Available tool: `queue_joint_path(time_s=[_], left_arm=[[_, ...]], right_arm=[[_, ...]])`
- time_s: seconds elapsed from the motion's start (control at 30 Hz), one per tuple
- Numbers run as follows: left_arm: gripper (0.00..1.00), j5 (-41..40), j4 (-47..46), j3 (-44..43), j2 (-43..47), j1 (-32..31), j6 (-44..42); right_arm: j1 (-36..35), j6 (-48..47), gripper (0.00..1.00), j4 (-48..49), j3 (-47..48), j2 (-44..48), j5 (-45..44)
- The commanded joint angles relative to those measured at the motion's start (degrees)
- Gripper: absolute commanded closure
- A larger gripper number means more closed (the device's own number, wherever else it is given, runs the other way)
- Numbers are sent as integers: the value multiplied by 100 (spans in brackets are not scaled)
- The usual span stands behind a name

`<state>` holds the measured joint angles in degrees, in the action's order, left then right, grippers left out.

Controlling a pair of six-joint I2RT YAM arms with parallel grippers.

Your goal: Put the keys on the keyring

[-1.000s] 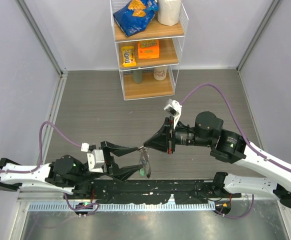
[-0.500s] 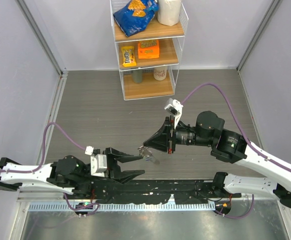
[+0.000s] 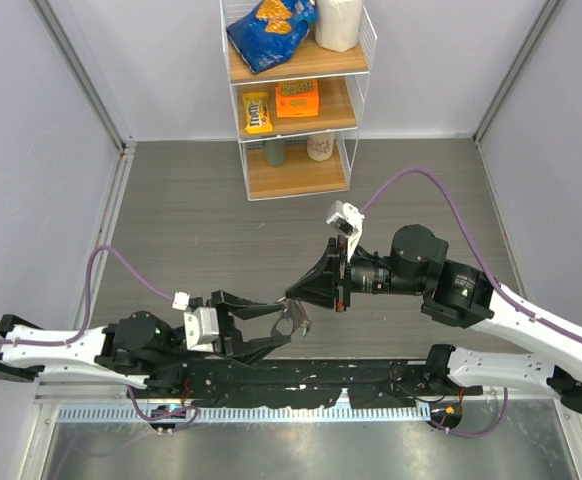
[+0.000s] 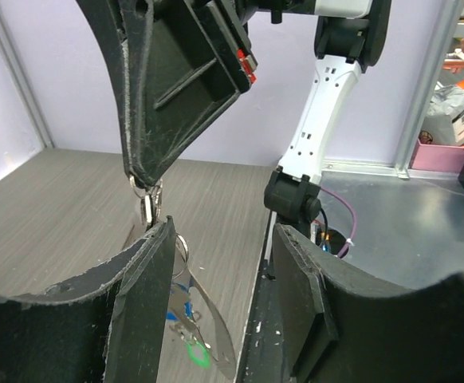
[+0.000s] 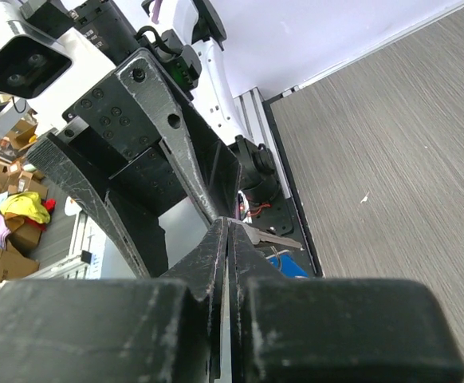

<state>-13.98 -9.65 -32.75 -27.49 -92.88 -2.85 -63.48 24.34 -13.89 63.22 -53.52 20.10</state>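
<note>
Keyring (image 4: 208, 315): upper stretch hidden behind a finger (image 4: 140, 295) of the left gripper (image 4: 226, 225); lower end cut by the frame edge. Overhead, keys too small to tell from it. Right gripper (image 5: 226, 227) covers its gripped part.

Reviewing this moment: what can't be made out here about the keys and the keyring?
- Top external: the keyring, hanging under the right gripper, is too small to pick out keys.
- Left wrist: a finger of the left gripper hides much of the keyring; any keys there are unseen.
- Right wrist: its own shut fingers cover whatever they pinch.
</note>
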Motion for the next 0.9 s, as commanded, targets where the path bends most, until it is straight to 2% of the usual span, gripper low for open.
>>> queue_joint_path(time_s=[0.0, 0.63, 0.87], left_arm=[[43, -263, -239, -47, 76, 16, -233], [42, -211, -300, -56, 130, 16, -304], [47, -61, -301, -170, -64, 7, -242]], right_arm=[[-76, -34, 95, 466, 278, 87, 196], [-322, -122, 94, 493, 349, 17, 240], [-340, -157, 95, 422, 366, 8, 65]])
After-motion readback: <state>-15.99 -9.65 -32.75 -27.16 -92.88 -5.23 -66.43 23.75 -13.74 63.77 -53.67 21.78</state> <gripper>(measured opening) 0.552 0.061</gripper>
